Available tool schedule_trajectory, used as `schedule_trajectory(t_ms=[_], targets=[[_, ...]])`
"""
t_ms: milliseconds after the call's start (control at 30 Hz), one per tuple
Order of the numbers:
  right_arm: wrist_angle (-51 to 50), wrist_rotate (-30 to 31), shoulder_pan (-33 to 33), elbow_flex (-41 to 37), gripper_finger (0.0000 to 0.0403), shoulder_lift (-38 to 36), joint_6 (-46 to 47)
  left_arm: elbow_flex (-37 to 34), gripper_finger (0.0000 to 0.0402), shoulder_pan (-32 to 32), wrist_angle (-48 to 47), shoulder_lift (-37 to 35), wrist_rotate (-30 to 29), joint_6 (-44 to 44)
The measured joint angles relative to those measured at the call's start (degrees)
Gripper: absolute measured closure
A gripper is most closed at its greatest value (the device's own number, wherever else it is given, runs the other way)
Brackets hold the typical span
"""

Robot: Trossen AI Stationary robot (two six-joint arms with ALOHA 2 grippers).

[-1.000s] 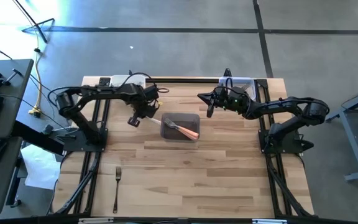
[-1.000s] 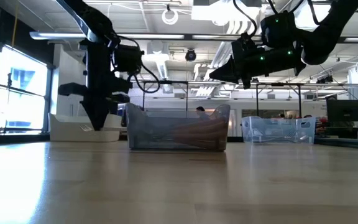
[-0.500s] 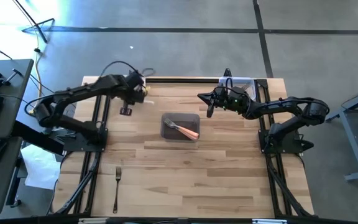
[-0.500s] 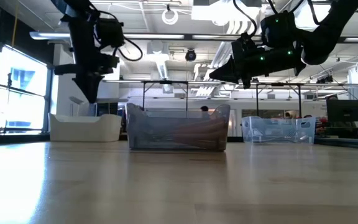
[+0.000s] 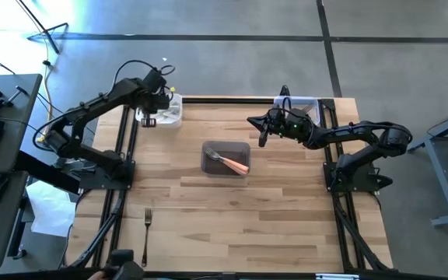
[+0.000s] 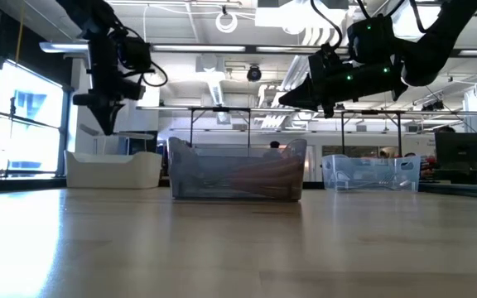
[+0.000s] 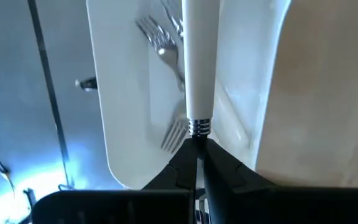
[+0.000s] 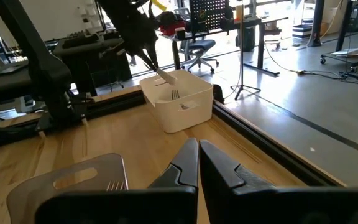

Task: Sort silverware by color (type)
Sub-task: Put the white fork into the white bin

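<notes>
My left gripper [image 5: 149, 118] hovers over the white tub [image 5: 169, 109] at the table's far left and is shut on a white-handled fork [image 7: 199, 62]. In the left wrist view the tub [image 7: 123, 93] holds a few more forks. My right gripper [image 5: 263, 138] is shut on nothing and hangs in the air right of the grey tub [image 5: 225, 159], in which salmon-handled forks lie. A dark-handled fork [image 5: 146, 233] lies flat on the table near the near-left edge. My left gripper pinches the fork between its two fingers at the metal neck [image 7: 196, 134], just past the ridged ring at the handle's end. The fingers point down from above and lie across the fork. The white handle [image 8: 165, 77] sticks out sideways from them, lifted clear above the tub.
A clear tub [image 5: 302, 105] stands at the table's far right edge. The grey tub [image 6: 238, 178] stands in the middle, between the white tub [image 6: 114, 170] and the clear tub [image 6: 371, 174]. Bare wood stretches across the table's near half. Black frame rails run along both sides.
My left gripper has travelled from beside the grey tub toward the table's far left corner and risen, carrying the white-handled fork with it, and now stands over the white tub. It has stayed shut on the fork.
</notes>
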Motion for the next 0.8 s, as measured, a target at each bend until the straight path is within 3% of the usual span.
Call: schedule_trajectory(t_ms=[300,800], targets=[[0.0,-0.1,0.0,0.0,0.0403,0.0,-0.1,0.0,0.0401,0.8,0.2,4.9,-7.5,-3.4],[0.0,-0.1,0.0,0.0,0.0403,0.0,-0.1,0.0,0.0401,-0.6,5.1,13.5,-7.4,-8.0]])
